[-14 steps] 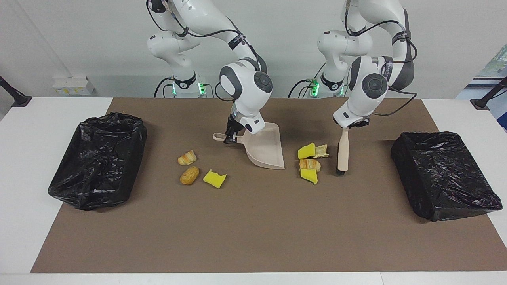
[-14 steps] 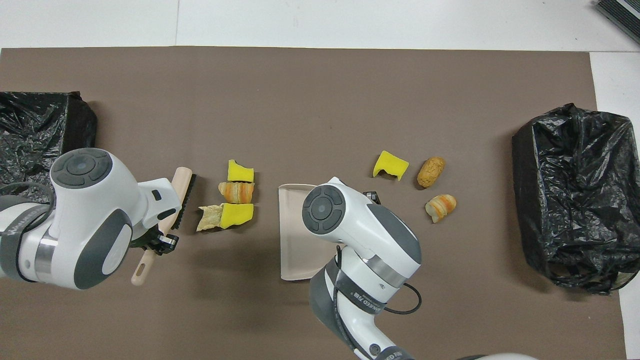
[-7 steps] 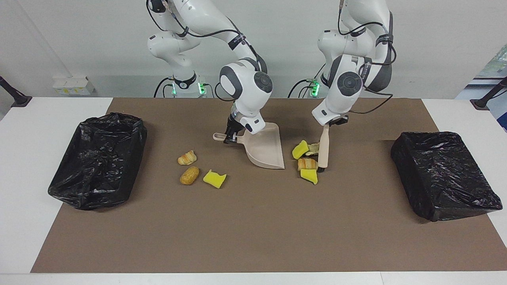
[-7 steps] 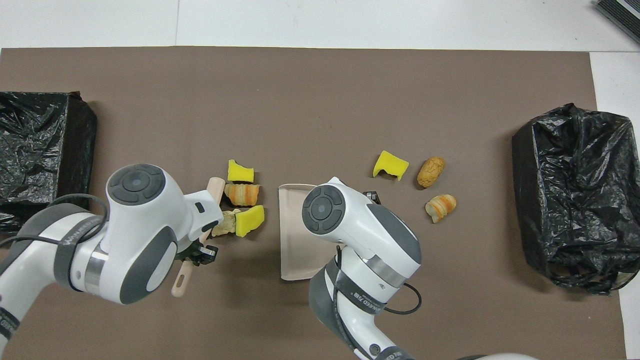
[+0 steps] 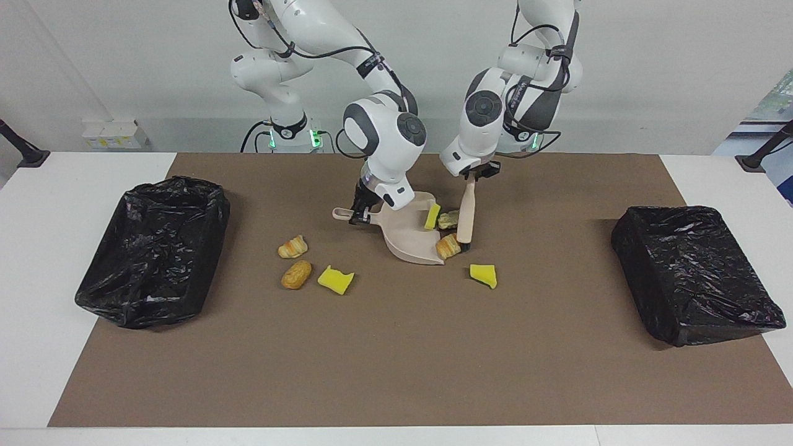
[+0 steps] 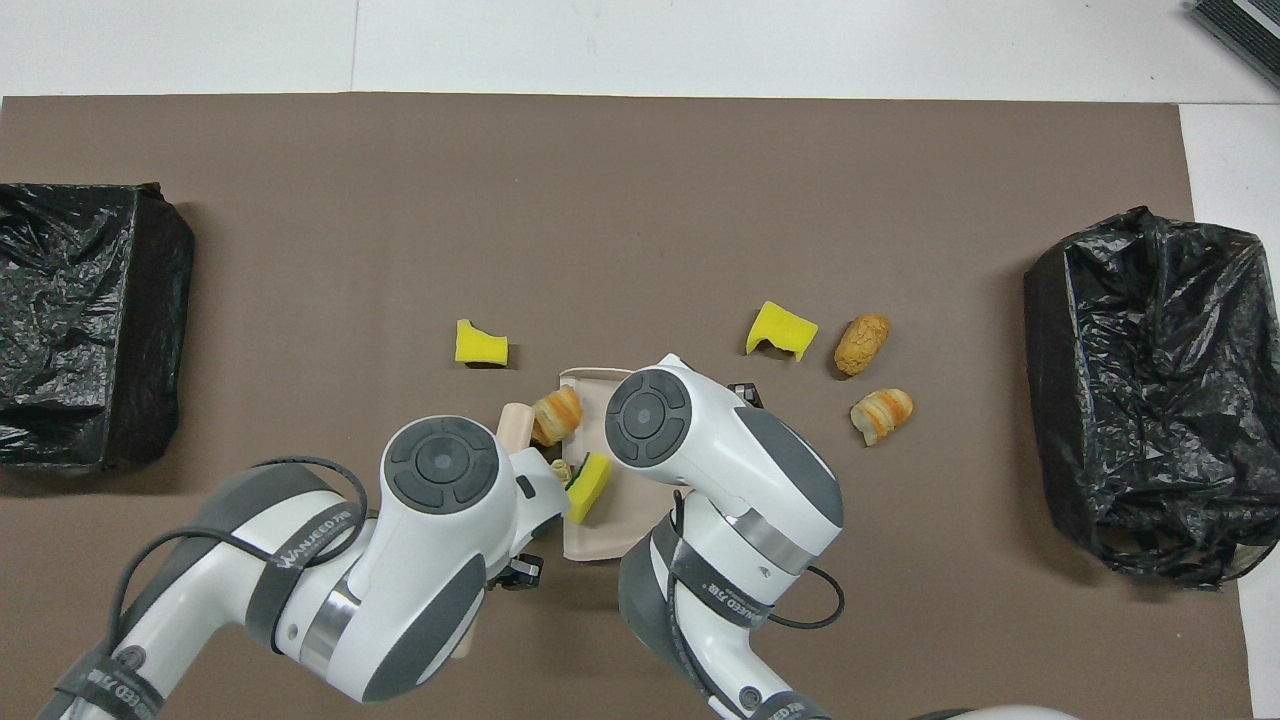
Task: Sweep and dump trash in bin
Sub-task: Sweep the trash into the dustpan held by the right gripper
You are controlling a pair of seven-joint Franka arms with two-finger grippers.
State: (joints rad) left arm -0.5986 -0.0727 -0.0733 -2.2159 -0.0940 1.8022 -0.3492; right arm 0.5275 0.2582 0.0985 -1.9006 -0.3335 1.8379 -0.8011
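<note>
Trash lies in three groups on the brown mat (image 5: 396, 359): a yellow sponge chunk with a green side (image 5: 432, 217) leans just inside the mouth of the beige dustpan (image 5: 406, 238), with a pale pastry scrap (image 5: 449, 218) and a golden croissant piece (image 5: 447, 246) at the pan's lip, pressed between it and the brush (image 5: 466, 214); a lone yellow sponge piece (image 5: 483, 274) sits on the mat, farther from the robots than the brush; toward the right arm's end rest a croissant (image 5: 292, 247), a bread roll (image 5: 297, 274) and another yellow sponge (image 5: 335, 279). Right gripper (image 5: 361, 214) is clamped on the dustpan's handle, holding the pan tilted with its lip on the mat. Left gripper (image 5: 476, 175) is closed around the brush's handle, bristle end down beside the pan. One black-lined bin (image 5: 155, 248) stands at the right arm's end, another (image 5: 694, 272) at the left arm's
</note>
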